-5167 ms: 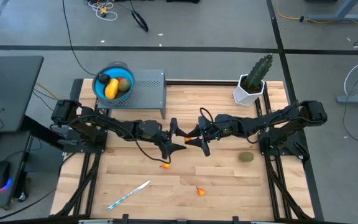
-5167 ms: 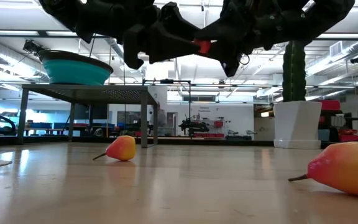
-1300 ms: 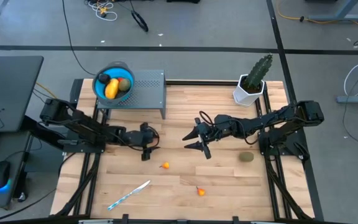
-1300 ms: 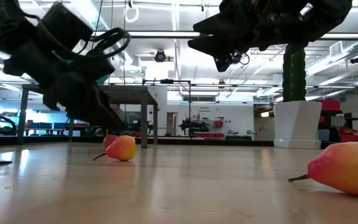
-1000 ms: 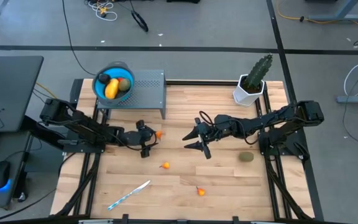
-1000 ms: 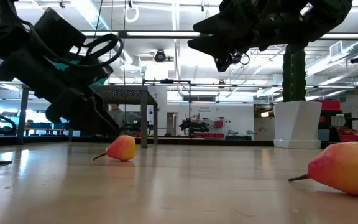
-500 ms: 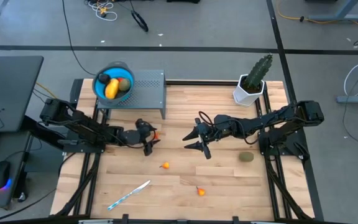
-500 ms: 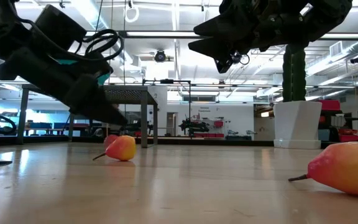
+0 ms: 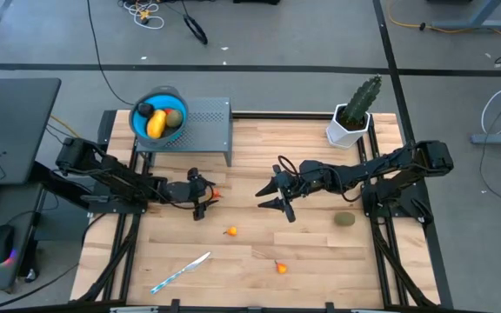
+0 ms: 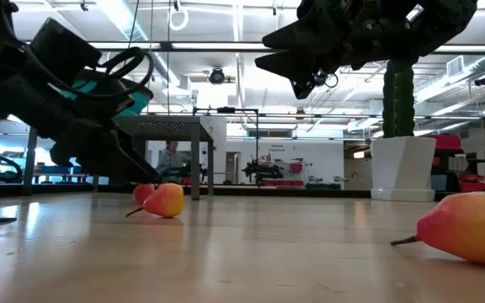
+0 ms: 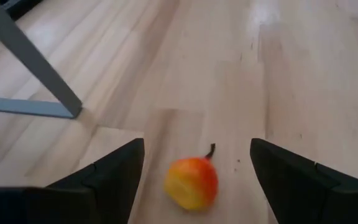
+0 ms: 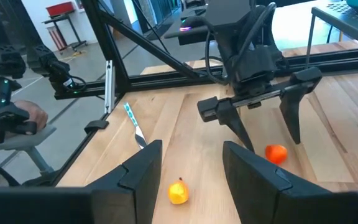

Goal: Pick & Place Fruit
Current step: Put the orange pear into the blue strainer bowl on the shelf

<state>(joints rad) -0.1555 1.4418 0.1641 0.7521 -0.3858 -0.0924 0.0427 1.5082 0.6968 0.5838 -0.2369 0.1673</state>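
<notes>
Left hand (image 9: 203, 196) hangs open and empty, now lowered over 1 small orange-red fruit (image 11: 192, 182) on the table (image 9: 320, 252) between its fingers. Pickup looks imminent. Right hand (image 9: 274, 192) hovers mid-table, half-open, empty.

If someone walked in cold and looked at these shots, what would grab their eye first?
Probably the left gripper, open and low over the wooden table, with a small orange-red fruit lying between its fingers but not yet gripped. Next, the blue bowl on the grey stand at the table's back left, already holding fruit. The right gripper hangs open above mid-table.
</notes>
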